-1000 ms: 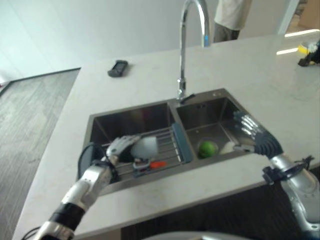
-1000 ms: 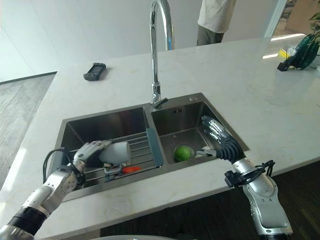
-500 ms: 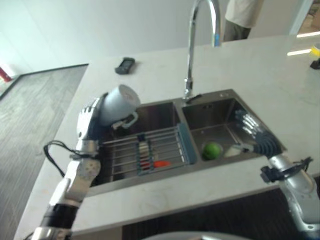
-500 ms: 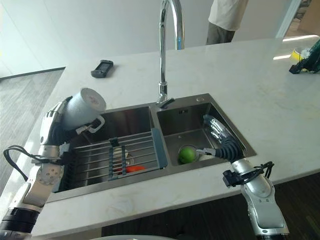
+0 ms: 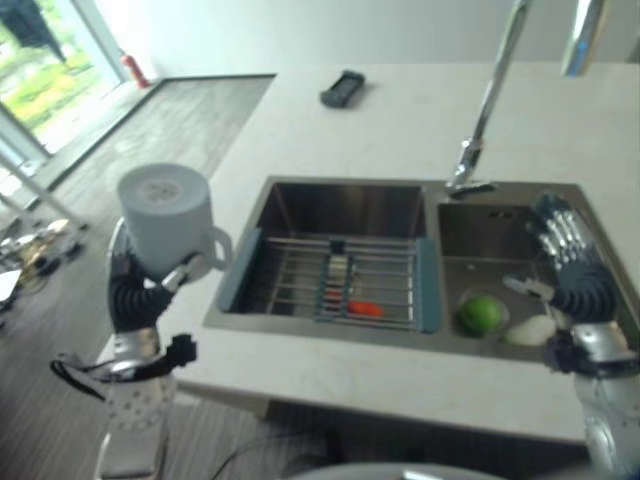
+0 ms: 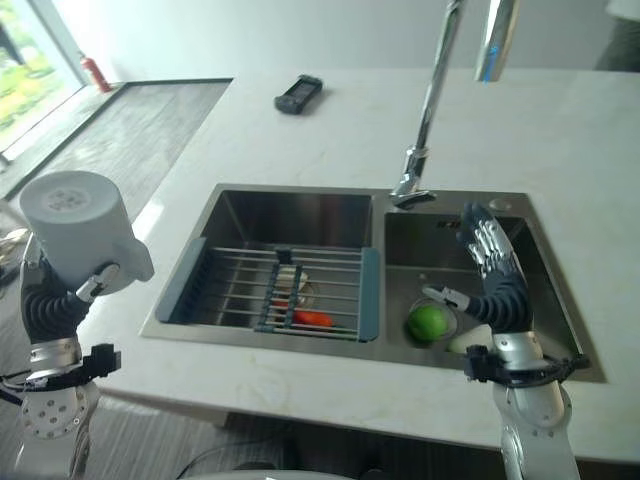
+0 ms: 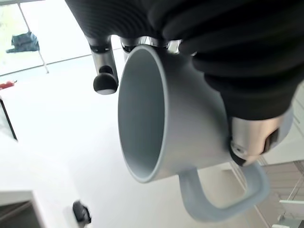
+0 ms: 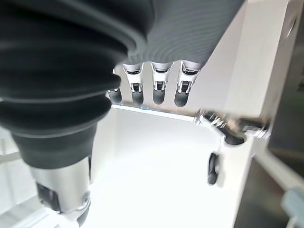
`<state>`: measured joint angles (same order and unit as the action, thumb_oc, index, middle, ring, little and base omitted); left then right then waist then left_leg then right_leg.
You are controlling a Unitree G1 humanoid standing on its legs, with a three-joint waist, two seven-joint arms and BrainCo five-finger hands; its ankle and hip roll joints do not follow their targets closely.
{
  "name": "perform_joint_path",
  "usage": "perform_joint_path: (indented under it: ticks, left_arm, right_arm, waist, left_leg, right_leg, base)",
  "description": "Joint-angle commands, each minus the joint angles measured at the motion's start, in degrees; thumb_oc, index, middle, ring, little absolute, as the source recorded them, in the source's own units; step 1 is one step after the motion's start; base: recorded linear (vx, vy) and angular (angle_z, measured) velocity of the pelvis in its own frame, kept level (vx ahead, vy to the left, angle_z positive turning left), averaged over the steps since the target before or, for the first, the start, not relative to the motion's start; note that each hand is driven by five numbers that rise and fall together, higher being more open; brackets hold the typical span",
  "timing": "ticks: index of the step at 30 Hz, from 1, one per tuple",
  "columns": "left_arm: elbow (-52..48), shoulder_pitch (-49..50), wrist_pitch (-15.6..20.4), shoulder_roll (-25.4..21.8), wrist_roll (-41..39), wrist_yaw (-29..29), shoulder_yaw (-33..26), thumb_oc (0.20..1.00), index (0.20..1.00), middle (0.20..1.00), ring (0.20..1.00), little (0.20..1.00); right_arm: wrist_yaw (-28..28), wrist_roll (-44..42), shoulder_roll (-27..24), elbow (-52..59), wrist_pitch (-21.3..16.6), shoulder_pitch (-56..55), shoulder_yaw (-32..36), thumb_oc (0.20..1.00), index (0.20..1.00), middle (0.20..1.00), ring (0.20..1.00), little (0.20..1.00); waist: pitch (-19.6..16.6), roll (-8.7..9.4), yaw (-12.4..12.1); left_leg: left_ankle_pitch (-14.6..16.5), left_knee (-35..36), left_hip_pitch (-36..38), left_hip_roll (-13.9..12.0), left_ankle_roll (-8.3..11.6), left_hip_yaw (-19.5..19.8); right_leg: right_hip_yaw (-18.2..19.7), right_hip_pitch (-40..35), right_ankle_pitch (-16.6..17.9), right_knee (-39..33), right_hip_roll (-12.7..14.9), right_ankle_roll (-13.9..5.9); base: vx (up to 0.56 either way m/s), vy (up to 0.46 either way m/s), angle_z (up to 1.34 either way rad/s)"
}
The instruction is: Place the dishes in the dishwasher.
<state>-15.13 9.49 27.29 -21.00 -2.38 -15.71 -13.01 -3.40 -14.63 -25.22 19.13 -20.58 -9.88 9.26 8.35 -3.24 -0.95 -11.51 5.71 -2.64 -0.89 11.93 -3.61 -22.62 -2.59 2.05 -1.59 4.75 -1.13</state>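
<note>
Far left, off the counter edge: left hand (image 6: 55, 300) up w/ a pale grey mug (image 6: 80, 228) held bottom-up, flat base skyward, smooth matte ceramic, round loop handle sticking out toward the sink. Fingers wrapped round the mug wall, thumb by the handle; wrist view looks straight into its open mouth, fingers round the outside. Mug's out over the floor, clear of the worktop (image 6: 300, 140), which is pale stone, faint veining.

Next: double sink (image 6: 290, 205), brushed steel, square-cornered. Left basin spanned by a wire rack (image 6: 275, 290) w/ blue-grey end pieces, thin steel rods; something orange (image 6: 313, 319) under the bars, maybe a carrot, can't tell. Small dark gadget (image 6: 299, 93) on the counter behind.

Chrome tap (image 6: 430, 110) rising between basins, curved neck. Right basin: green round fruit (image 6: 427, 322), glossy, plus a pale lump (image 6: 470, 338) beside it.

Right hand (image 6: 493, 275) over the right basin, fingers straight and spread, thumb out, holding nothing, well apart from the mug.
</note>
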Motion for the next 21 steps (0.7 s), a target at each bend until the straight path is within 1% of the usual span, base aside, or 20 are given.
perform_joint_path:
  ticks: [1,2,3,4,5,6,7,8,9,10,11,12,13,14,15,17,18,19,20,21]
  left_arm:
    - [-1.8,-4.7,6.5,-5.3,4.2,-1.6,0.6,0.200,0.200,0.200,0.200,0.200]
    - [-1.6,-5.5,7.2,-5.6,2.9,-0.7,0.8,0.200,0.200,0.200,0.200,0.200]
    - [-1.1,-6.5,7.6,-5.7,1.5,-0.8,1.2,0.200,0.200,0.200,0.200,0.200]
    - [-0.5,-7.5,8.4,-5.7,-0.5,0.5,1.8,0.200,0.200,0.200,0.200,0.200]
    - [0.0,-8.1,8.8,-5.7,-1.9,1.0,2.1,0.200,0.200,0.200,0.200,0.200]
    - [0.3,-8.5,9.2,-5.6,-3.0,1.6,2.3,0.200,0.200,0.200,0.200,0.200]
    - [0.7,-8.5,10.8,-5.8,-4.8,3.3,2.7,0.200,0.200,0.200,0.200,0.200]
    - [0.5,-8.2,11.5,-5.7,-5.2,4.1,2.6,0.200,0.200,0.200,0.200,0.200]
    - [-0.4,-7.5,11.8,-5.5,-6.1,4.9,2.3,0.200,0.200,0.200,0.200,0.200]
    - [-1.1,-6.8,12.0,-5.3,-7.4,6.1,1.8,0.200,0.200,0.200,0.200,0.200]
    - [-1.8,-6.2,12.2,-4.9,-8.5,7.2,1.6,0.200,0.200,0.200,0.200,0.200]
    - [-2.3,-6.0,11.9,-4.7,-9.4,7.9,1.4,0.200,0.200,0.200,0.200,0.200]
    - [-2.8,-5.9,11.4,-4.7,-11.3,9.2,1.3,0.200,0.200,0.200,0.200,0.200]
    - [-3.0,-6.0,10.7,-4.7,-12.7,9.9,1.4,0.200,0.200,0.200,0.200,0.200]
    - [-3.5,-6.3,9.2,-4.4,-14.6,10.7,1.5,0.200,0.200,0.200,0.200,0.200]
    - [-3.9,-6.5,8.7,-4.2,-14.3,10.3,1.7,0.200,0.200,0.200,0.200,0.200]
    - [-4.3,-7.2,8.0,-3.6,-14.1,10.2,2.1,0.200,0.200,0.200,0.200,0.200]
    - [-4.6,-7.8,7.4,-3.5,-14.4,10.6,2.4,0.200,0.200,0.200,0.200,0.200]
    - [-4.4,-8.7,6.7,-3.4,-14.4,10.8,3.1,0.200,0.200,0.200,0.200,0.200]
    - [-3.7,-10.0,5.7,-3.2,-15.5,12.3,4.2,0.200,0.200,0.200,0.200,0.200]
  right_arm:
    - [5.7,0.5,-2.0,0.7,-4.8,2.1,1.6,1.000,1.000,1.000,1.000,1.000]
    - [7.0,0.9,-2.1,-0.2,-5.7,2.2,1.8,1.000,1.000,1.000,1.000,1.000]
    - [7.5,1.7,-2.0,-1.3,-7.0,2.4,1.8,1.000,1.000,1.000,1.000,1.000]
    - [9.1,3.1,-1.8,-2.0,-7.3,2.5,2.1,1.000,1.000,1.000,1.000,1.000]
    - [9.5,3.6,-1.8,-2.2,-7.5,2.6,2.4,1.000,1.000,1.000,1.000,1.000]
    - [10.1,4.6,-1.7,-2.4,-7.9,2.6,2.7,1.000,1.000,1.000,1.000,1.000]
    - [12.1,5.3,-2.2,-2.8,-8.3,2.4,4.2,1.000,1.000,1.000,1.000,1.000]
    - [12.5,4.6,-2.1,-2.9,-8.4,2.2,4.8,1.000,1.000,1.000,1.000,1.000]
    - [12.4,2.6,-1.7,-2.8,-8.9,1.9,5.7,1.000,1.000,1.000,1.000,1.000]
    - [11.6,1.3,-1.3,-2.8,-9.8,1.8,6.5,1.000,1.000,1.000,1.000,1.000]
    - [11.5,1.9,-0.6,-2.8,-10.4,2.1,6.6,1.000,1.000,1.000,1.000,1.000]
    - [11.5,2.8,0.0,-2.6,-10.6,2.5,6.2,1.000,1.000,1.000,1.000,1.000]
    - [12.4,4.5,0.7,-2.0,-10.3,3.0,5.4,1.000,1.000,1.000,1.000,1.000]
    - [13.9,6.6,1.4,-1.6,-10.1,3.3,4.6,1.000,1.000,1.000,1.000,1.000]
    - [14.7,6.1,2.4,-0.9,-9.5,3.8,3.5,1.000,1.000,1.000,1.000,1.000]
    - [13.9,3.5,4.1,-0.9,-9.1,3.6,3.1,1.000,1.000,1.000,1.000,1.000]
    - [12.8,3.2,5.3,-0.8,-8.6,3.3,3.0,1.000,1.000,1.000,1.000,1.000]
    - [13.0,3.8,5.6,-0.8,-8.2,3.3,2.9,1.000,1.000,1.000,1.000,1.000]
    - [12.9,5.2,5.8,-0.8,-8.1,3.3,2.7,1.000,1.000,1.000,1.000,1.000]
    - [13.8,6.2,5.2,-1.0,-8.0,3.1,2.9,1.000,1.000,1.000,1.000,1.000]
  waist:
    - [-1.8,5.61,4.2]
    - [-2.1,5.48,5.1]
    - [-2.2,4.55,6.5]
    - [-2.5,4.08,7.4]
    - [-2.8,3.44,8.0]
    - [-2.8,3.02,8.4]
    - [-2.8,2.77,9.0]
    - [-2.6,2.92,8.7]
    - [-2.6,3.22,8.2]
    - [-2.6,3.41,7.5]
    - [-2.5,3.54,6.4]
    - [-2.3,3.64,5.6]
    - [-1.8,3.82,4.6]
    - [-1.4,3.97,3.9]
    - [-0.6,4.09,2.9]
    - [0.0,4.29,2.4]
    - [0.5,4.51,2.3]
    - [0.5,4.57,2.8]
    - [0.5,4.41,3.7]
    - [0.5,4.28,4.6]
  left_leg:
    - [19.1,-23.6,6.8,-1.4,-7.32,-14.3]
    - [17.4,-26.2,8.6,-2.5,-6.31,-15.9]
    - [16.2,-27.7,10.7,-5.0,-4.68,-17.6]
    - [14.9,-26.9,12.6,-7.2,-3.90,-20.1]
    - [15.3,-25.6,14.2,-8.2,-2.91,-19.9]
    - [15.3,-23.6,15.4,-9.0,-2.69,-21.0]
    - [17.8,-16.4,18.8,-8.3,-3.66,-23.2]
    - [19.0,-14.6,19.8,-7.4,-4.43,-23.1]
    - [21.0,-11.3,21.2,-6.9,-5.32,-23.0]
    - [21.7,-8.5,22.0,-6.5,-5.57,-22.3]
    - [22.5,-5.9,21.9,-5.9,-5.80,-21.9]
    - [22.5,-4.2,21.9,-5.5,-6.05,-21.8]
    - [22.3,-2.0,21.6,-4.6,-6.38,-21.4]
    - [22.4,-1.2,21.1,-3.6,-6.63,-20.3]
    - [22.6,-1.0,19.9,-2.4,-7.11,-17.8]
    - [22.3,-0.8,18.5,-1.2,-7.94,-15.7]
    - [20.9,-0.7,17.1,0.0,-8.53,-14.2]
    - [20.8,-0.7,16.3,0.6,-9.14,-11.9]
    - [20.7,-0.7,15.6,1.1,-10.06,-8.7]
    - [20.1,-0.7,14.8,1.5,-11.10,-5.0]
  right_leg:
    - [2.0,-1.1,-0.1,-3.4,3.9,-4.89]
    - [0.0,0.1,1.1,-3.4,4.4,-4.39]
    - [-2.4,0.7,1.2,-3.0,4.2,-3.91]
    - [-4.4,1.2,1.5,-2.5,4.4,-3.63]
    - [-4.5,1.1,1.1,-2.6,3.9,-3.94]
    - [-5.6,1.4,1.2,-2.3,3.9,-4.02]
    - [-7.2,3.3,2.9,-0.7,5.5,-5.49]
    - [-7.8,3.9,3.8,-0.1,6.5,-6.43]
    - [-8.5,4.9,5.4,0.3,8.1,-8.00]
    - [-8.7,5.2,6.8,0.1,9.2,-9.35]
    - [-9.4,5.0,8.6,-0.1,10.8,-10.62]
    - [-10.1,4.9,10.0,-0.2,12.2,-11.44]
    - [-11.2,4.8,12.0,0.1,14.4,-12.53]
    - [-11.5,4.9,13.6,0.5,15.9,-13.26]
    - [-11.1,5.5,15.1,1.2,17.3,-13.64]
    - [-9.9,6.9,15.6,1.9,18.7,-13.87]
    - [-8.5,7.6,15.9,1.6,18.9,-13.51]
    - [-5.9,8.1,15.1,1.5,18.2,-13.37]
    - [-1.0,8.9,13.6,1.9,16.8,-12.99]
    - [6.2,9.1,10.8,4.5,14.6,-12.13]
  base:
    - [-0.41,0.004,1.42]
    - [-0.41,0.082,1.54]
    - [-0.41,0.160,1.53]
    - [-0.30,0.243,1.56]
    - [-0.24,0.278,1.70]
    - [-0.33,0.435,1.55]
    - [-0.35,0.395,1.71]
    - [-0.43,0.505,2.09]
    - [-0.35,0.454,2.20]
    - [-0.37,0.550,1.90]
    - [-0.28,0.482,1.24]
    - [-0.26,0.499,1.40]
    - [-0.23,0.497,1.26]
    - [-0.24,0.598,0.91]
    - [-0.19,0.542,0.65]
    - [-0.18,0.500,0.87]
    - [-0.15,0.414,0.83]
    - [-0.07,0.400,1.07]
    - [0.10,0.342,1.73]
    - [0.11,0.344,2.06]
